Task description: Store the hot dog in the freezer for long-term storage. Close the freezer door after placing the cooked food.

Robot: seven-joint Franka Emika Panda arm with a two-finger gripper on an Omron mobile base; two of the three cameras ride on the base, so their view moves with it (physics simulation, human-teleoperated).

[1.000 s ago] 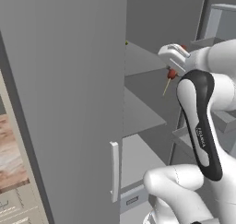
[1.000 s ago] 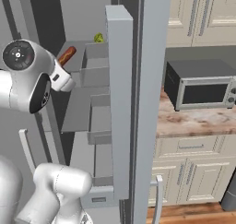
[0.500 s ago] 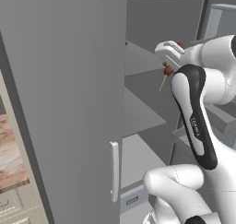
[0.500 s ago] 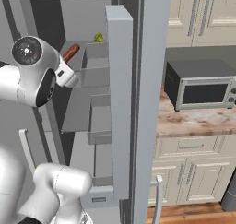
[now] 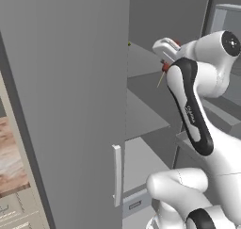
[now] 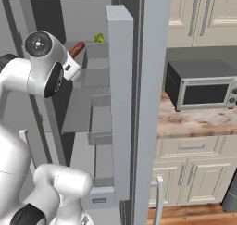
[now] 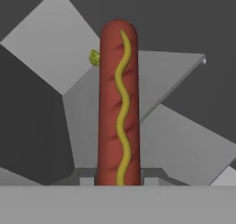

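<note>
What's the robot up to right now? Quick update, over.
Gripper shut on hot dog. Hot dog raised at open freezer, not yet shelved. Small green item beyond; path looks open.

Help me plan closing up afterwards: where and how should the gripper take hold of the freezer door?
Probably the white vertical handle on the freezer door outer face. It is a slim upright bar standing off the flat panel, so approach from the front with fingers either side of it. The gripper is shut on the hot dog now, so release that first.
</note>
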